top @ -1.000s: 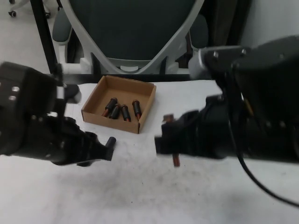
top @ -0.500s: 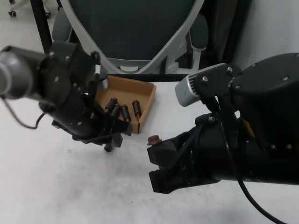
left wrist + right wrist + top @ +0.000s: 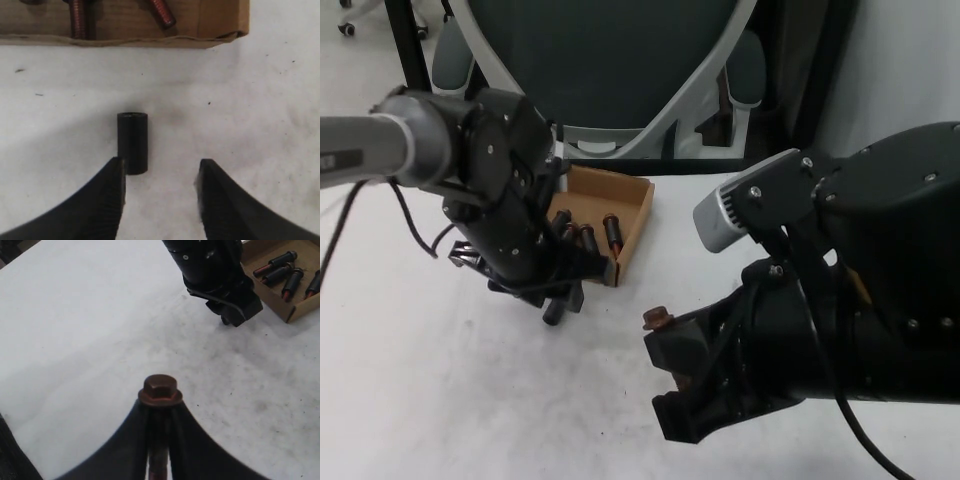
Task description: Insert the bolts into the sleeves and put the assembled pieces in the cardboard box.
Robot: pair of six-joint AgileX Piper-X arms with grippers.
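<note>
**Bolt gripped, sleeve not yet clamped**

The right gripper [image 3: 160,432] is closed on the bolt [image 3: 160,390]. The shaft is pinched between both fingers and the hexagonal head stands free past the tips. I judge it is held like this to keep the bolt steady for pushing into a sleeve.

The left gripper [image 3: 160,167] is open, wider than the sleeve [image 3: 132,142] below its fingers. The black sleeve touches neither finger. So nothing is clamped, and the sleeve rests on the bench [image 3: 440,400]. It is just beside the near wall of the box [image 3: 632,225], probably to keep the way short after assembly.

Four finished pieces [image 3: 585,238] lie in the box already, so this pair seems to be among the last
</note>
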